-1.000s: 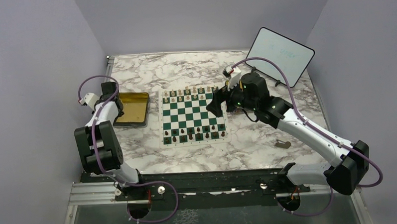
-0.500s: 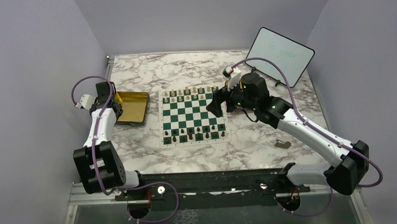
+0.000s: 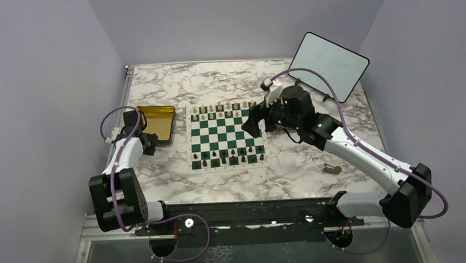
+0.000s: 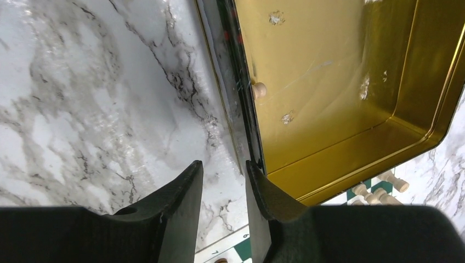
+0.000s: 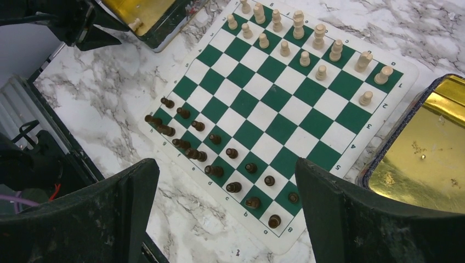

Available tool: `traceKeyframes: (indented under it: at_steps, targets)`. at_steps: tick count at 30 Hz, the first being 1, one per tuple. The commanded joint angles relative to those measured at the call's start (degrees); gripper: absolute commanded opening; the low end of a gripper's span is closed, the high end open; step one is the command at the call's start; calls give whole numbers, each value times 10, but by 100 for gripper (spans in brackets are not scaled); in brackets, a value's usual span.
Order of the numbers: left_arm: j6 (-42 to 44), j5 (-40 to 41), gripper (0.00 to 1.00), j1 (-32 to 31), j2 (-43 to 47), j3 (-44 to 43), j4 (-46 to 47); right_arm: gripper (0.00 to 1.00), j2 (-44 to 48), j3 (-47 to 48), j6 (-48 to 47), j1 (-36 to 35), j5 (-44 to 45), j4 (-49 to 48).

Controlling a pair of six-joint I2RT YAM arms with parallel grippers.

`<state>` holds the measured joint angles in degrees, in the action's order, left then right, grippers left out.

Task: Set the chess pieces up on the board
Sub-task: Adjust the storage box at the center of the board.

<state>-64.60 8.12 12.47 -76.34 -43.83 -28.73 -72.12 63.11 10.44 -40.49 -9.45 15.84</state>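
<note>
Chess pieces (image 5: 284,48) line the board's (image 5: 257,118) far and near rows, one cream pawn (image 4: 259,89) sits in the left gold tray (image 4: 340,137), and I see my right gripper (image 5: 227,164) wide open and my left gripper (image 4: 225,181) narrowly parted, both empty.

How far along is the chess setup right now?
Done: dark pieces fill two rows on the board; cream pieces fill theirs except one gap in the pawn row. In hand: nothing; left gripper hovers open by the gold tray, right gripper open over the board. Left: the lone cream piece in that tray, likely for the gap.
</note>
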Motion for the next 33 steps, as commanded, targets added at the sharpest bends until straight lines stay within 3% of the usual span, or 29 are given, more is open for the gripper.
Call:
traceKeyframes:
  at_steps: [1,4,7,10,15,33]
  targets:
    - [-25,-21,35,-7,-8,13,37,100,3,-2,5,0,-8,-14]
    - [-14,-7,33,-7,-14,10,38,100,7,-2,5,0,-3,-10]
    - [-9,-21,39,-7,-9,3,37,100,13,-3,4,0,2,-8]
    - [-38,-42,40,-10,27,1,36,100,15,-4,3,0,3,-6]
    - [-53,-5,43,-21,73,-11,36,100,15,-5,6,0,1,-8]
    - [-56,-15,36,-31,-15,-3,75,100,14,-3,5,0,6,-2]
